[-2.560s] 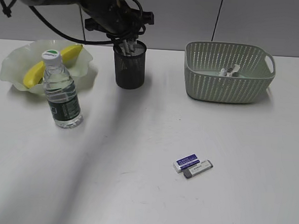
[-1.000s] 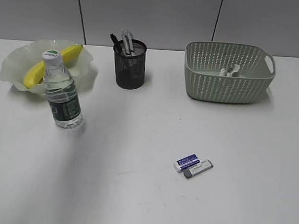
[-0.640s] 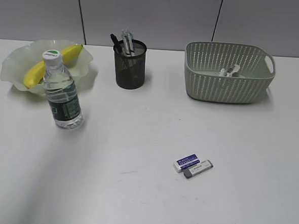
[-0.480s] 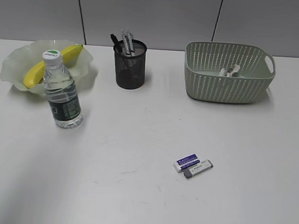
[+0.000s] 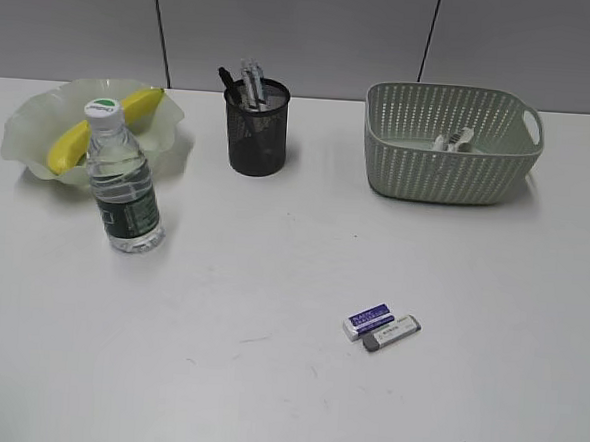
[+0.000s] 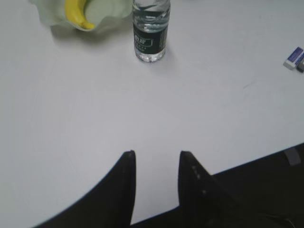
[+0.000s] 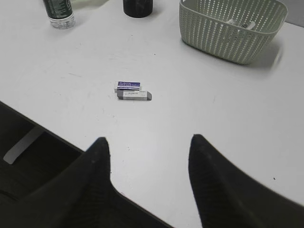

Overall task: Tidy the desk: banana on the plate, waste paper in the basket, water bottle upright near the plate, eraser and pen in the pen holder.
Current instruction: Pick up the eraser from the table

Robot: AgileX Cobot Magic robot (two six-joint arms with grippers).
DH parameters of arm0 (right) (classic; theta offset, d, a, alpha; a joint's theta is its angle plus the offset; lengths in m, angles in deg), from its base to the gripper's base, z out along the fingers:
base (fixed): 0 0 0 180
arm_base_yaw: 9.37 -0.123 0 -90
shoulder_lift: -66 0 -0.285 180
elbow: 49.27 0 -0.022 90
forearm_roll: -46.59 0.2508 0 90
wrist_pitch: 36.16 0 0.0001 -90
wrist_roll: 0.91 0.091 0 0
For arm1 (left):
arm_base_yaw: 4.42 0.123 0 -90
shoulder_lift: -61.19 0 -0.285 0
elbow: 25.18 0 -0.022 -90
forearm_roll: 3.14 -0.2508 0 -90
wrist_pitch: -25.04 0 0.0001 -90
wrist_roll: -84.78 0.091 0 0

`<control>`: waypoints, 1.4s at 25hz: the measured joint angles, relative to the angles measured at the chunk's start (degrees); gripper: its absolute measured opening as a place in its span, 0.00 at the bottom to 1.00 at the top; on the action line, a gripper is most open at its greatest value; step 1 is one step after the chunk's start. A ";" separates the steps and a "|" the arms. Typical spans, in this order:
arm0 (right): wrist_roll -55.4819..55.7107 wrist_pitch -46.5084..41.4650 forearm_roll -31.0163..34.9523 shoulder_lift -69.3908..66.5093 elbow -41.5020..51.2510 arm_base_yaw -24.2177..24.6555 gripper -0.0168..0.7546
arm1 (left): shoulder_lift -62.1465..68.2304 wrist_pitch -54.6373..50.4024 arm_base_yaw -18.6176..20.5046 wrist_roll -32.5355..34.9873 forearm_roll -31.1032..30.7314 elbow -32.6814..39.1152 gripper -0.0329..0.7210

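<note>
The dark arm has gone from above the pen holder [image 5: 256, 126]; both tools [image 6: 156, 154] [image 7: 148, 140] gape empty, the left narrower; banana [image 5: 102, 127], half-hidden behind the bottle [image 5: 122, 180], points far-right.

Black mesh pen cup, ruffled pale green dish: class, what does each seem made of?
Black mesh pen cup: likely metal wire mesh, matte; the wall is see-through between fine dark strands.
Ruffled pale green dish: probably glass, possibly plastic; translucent and glossy, with a wavy rim.

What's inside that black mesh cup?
Pens stick out above the rim of the black mesh cup. Anything lower inside is hidden by the dark mesh.
</note>
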 joint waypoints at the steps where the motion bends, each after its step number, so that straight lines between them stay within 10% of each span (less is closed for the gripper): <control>1: 0.00 0.00 -0.16 0.00 0.00 0.00 0.57 | -2.60 0.33 0.00 0.27 0.00 1.05 0.35; 12: 0.12 5.00 -0.67 -6.63 -1.54 0.00 0.57 | -19.25 1.04 0.00 6.97 3.41 4.81 0.35; 22: 4.55 17.69 1.45 -51.76 -10.72 0.00 0.57 | -19.25 1.26 0.00 13.09 5.84 4.81 0.35; 35: 32.89 -3.25 5.97 -98.91 -41.12 0.00 0.57 | -19.25 1.26 0.00 13.09 6.35 4.81 0.35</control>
